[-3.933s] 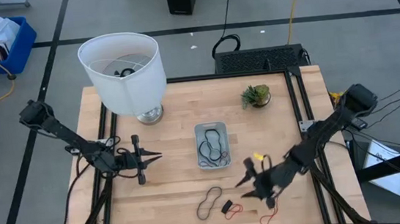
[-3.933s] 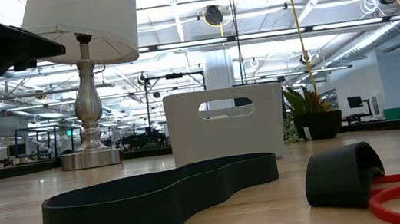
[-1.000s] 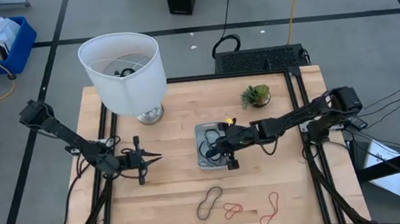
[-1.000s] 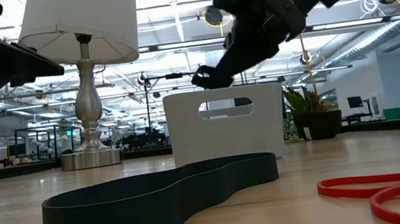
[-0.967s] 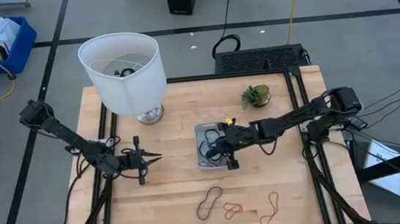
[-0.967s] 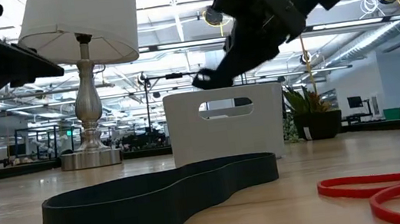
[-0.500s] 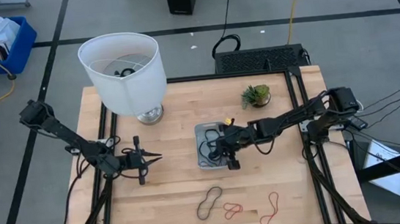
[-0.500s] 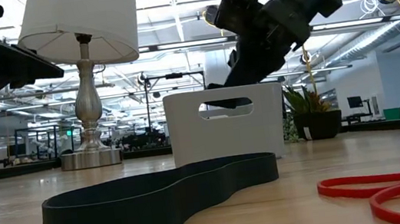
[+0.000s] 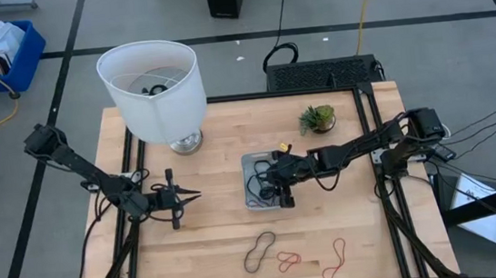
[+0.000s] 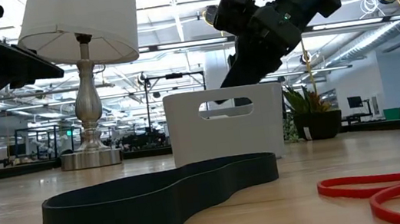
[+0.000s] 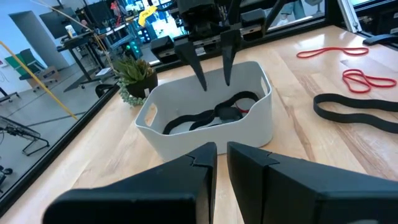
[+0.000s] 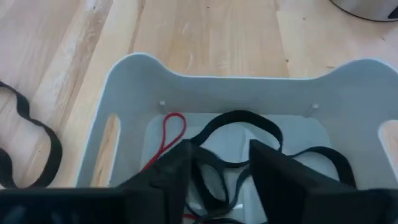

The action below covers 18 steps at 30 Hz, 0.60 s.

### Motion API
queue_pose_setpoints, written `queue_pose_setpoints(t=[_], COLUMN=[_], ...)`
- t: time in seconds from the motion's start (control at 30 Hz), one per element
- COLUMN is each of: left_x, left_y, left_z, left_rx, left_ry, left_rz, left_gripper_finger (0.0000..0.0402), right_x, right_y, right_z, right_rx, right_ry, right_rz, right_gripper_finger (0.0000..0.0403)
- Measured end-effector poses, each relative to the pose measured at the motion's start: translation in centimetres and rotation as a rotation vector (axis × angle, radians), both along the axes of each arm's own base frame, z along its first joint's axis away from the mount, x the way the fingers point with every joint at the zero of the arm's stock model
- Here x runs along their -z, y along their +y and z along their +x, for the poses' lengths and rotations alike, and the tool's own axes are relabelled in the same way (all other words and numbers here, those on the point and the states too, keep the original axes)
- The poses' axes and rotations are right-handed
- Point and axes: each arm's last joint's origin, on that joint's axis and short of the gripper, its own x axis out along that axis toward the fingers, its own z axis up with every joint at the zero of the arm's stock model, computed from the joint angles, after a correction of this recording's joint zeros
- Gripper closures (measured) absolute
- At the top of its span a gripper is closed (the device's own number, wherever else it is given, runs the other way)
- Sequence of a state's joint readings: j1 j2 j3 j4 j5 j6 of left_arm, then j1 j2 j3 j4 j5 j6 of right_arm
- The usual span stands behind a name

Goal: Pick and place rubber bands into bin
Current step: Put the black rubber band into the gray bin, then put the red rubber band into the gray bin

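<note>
My right gripper (image 9: pixel 273 184), which was down at the near edge beside the loose bands, now hangs over the bin (image 9: pixel 247 165), fingers parted, tips dipped below its rim. The short black band I carried is in the bin; black loops (image 12: pixel 249 134) lie under my fingers.

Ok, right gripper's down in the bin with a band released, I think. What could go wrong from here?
The right gripper hangs open with its fingertips inside the bin, just above the black bands piled there. Lifting out, a fingertip could snag a loop and drag it back over the rim. A sideways exit could also nudge the light bin across the table. Three bands still lie near the table's front edge: one black, two red.
</note>
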<state>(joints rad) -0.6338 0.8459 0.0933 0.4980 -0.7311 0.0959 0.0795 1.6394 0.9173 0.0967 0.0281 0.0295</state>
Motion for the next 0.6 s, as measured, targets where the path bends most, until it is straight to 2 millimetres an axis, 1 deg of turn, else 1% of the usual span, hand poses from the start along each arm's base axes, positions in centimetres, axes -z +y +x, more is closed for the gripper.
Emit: queue_pose_setpoints(t=[0.07,0.17,0.23,0.33,0.4,0.47,0.6], left_x=[0.0,0.0,0.0,0.0,0.0,0.0,0.0], left_y=[0.0,0.0,0.0,0.0,0.0,0.0,0.0], left_z=[0.0,0.0,0.0,0.0,0.0,0.0,0.0], left_rx=[0.0,0.0,0.0,0.0,-0.001,-0.001,-0.001], left_ry=[0.0,0.0,0.0,0.0,0.0,0.001,0.0], left_rz=[0.0,-0.001,0.0,0.001,0.003,0.004,0.003], left_gripper_finger=[0.0355,0.0355,0.0355,0.0355,0.0355,0.0355,0.0355], right_x=[0.0,-0.5,-1.3,-3.2,-4.9,-6.4,-8.2], right_y=[0.0,0.0,0.0,0.6,1.8,3.1,5.6], right_z=[0.0,-0.1,-0.4,-0.9,-1.7,-2.5,-4.5], right_rx=[0.001,-0.003,-0.006,-0.024,-0.074,-0.131,-0.23], right_ry=[-0.001,-0.017,-0.036,-0.109,-0.167,-0.217,-0.25], right_rz=[-0.001,-0.004,-0.004,0.006,0.003,0.001,0.012], right_gripper_finger=[0.0225,0.0205,0.0198,0.0199,0.0211,0.0235,0.0312])
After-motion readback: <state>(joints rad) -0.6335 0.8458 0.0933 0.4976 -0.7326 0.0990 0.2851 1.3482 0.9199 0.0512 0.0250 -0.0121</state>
